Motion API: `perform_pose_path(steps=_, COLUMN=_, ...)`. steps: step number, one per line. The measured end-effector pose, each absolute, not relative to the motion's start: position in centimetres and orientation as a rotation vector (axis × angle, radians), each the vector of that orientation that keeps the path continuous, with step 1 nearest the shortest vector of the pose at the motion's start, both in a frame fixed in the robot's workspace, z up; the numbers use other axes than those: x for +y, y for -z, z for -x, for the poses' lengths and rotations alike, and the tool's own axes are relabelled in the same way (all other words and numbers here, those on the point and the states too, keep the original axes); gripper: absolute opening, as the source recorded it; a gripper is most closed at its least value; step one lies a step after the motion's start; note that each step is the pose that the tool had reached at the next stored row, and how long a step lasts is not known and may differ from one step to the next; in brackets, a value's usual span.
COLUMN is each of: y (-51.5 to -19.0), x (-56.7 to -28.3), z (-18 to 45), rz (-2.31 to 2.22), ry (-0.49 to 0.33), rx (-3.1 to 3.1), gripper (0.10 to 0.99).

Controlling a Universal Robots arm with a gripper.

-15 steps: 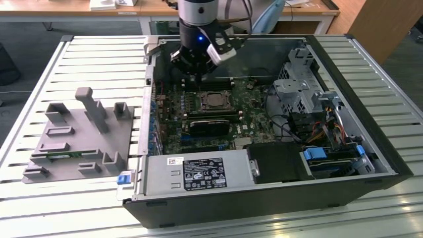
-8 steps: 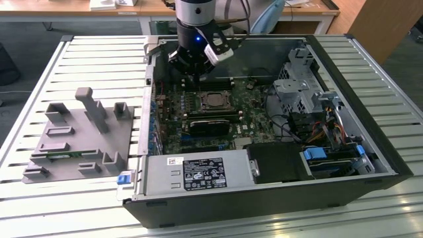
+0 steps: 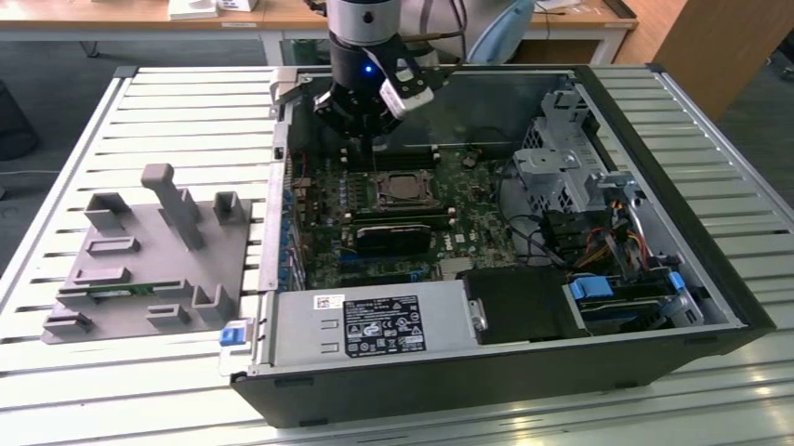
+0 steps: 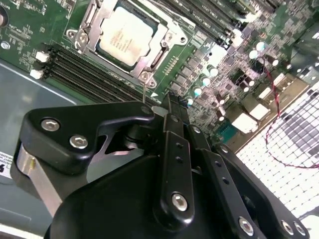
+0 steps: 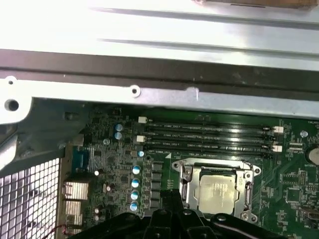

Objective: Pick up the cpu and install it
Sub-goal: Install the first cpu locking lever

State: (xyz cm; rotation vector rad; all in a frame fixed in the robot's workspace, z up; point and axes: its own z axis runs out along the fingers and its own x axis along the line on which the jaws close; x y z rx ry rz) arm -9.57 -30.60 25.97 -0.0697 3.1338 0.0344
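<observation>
Second wrist view: the black gripper (image 4: 172,107), fingers clenched together on nothing, hovers just beside the square silver-topped cpu (image 4: 123,34), already seated in its motherboard (image 4: 214,55) socket mid-board.

Grey fixture block (image 3: 143,265) lies beside the open computer case (image 3: 522,307) on a slatted table (image 3: 186,102)

I'm looking at a lab or workshop bench: open computer case (image 3: 522,307) lying on a slatted metal table (image 3: 186,121), grey moulded parts fixture (image 3: 149,269) beside it, wooden desks (image 3: 149,17) behind, grey floor.
</observation>
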Motion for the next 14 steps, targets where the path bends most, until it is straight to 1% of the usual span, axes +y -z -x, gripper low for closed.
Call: perform_pose_path(steps=14, y=-25.6, x=-28.8, z=9.6, rz=0.026, ry=-0.034, rx=3.134, gripper=0.106)
